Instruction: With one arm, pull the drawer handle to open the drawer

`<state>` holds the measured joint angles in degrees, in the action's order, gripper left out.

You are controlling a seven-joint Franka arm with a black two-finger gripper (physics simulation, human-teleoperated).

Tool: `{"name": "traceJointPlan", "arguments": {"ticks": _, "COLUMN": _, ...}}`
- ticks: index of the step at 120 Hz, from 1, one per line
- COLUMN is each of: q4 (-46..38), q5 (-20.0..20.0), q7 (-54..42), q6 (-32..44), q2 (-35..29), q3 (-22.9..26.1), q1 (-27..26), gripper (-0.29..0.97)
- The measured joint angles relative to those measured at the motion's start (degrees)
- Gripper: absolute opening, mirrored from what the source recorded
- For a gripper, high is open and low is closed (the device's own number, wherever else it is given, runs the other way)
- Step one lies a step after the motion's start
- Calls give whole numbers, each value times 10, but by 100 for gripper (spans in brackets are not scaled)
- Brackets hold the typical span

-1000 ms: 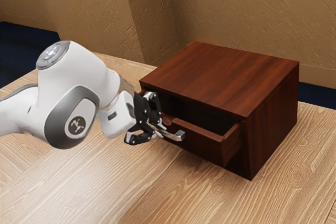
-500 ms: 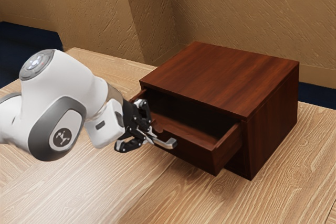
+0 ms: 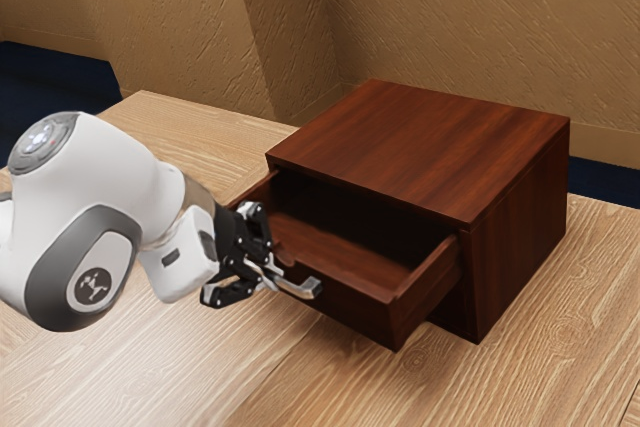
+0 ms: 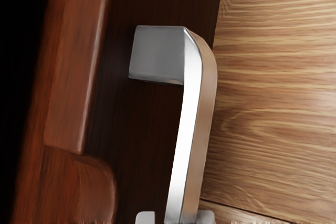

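Grainy table carries boxy cabinet, brushed-metal handle.

One wooden cabinet is counted, and one drawer is counted in it. One metal handle is seen on that drawer. One robot arm, one gripper and one table are counted.

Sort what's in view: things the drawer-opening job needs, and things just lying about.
Job: dark wooden drawer, pulled partly out; silver metal bar handle; black two-finger gripper, shut on the handle; reddish-brown wooden cabinet.
Idle: light wooden table; tan textured wall.
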<state>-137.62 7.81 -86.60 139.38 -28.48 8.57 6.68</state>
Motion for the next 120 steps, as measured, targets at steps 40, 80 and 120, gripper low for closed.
{"name": "traceJointPlan", "arguments": {"ticks": 40, "q4": -45, "q5": 0, "q7": 8, "q6": -7, "q2": -56, "q3": 1, "q1": -2, "gripper": -6}}
{"name": "traceJointPlan", "arguments": {"ticks": 80, "q4": -82, "q5": 0, "q7": 18, "q6": -15, "q2": -107, "q3": 0, "q1": -6, "gripper": -6}}
{"name": "traceJointPlan", "arguments": {"ticks": 120, "q4": -105, "q5": 0, "q7": 29, "q6": -29, "q2": -150, "q3": 0, "q1": -9, "gripper": -10}}
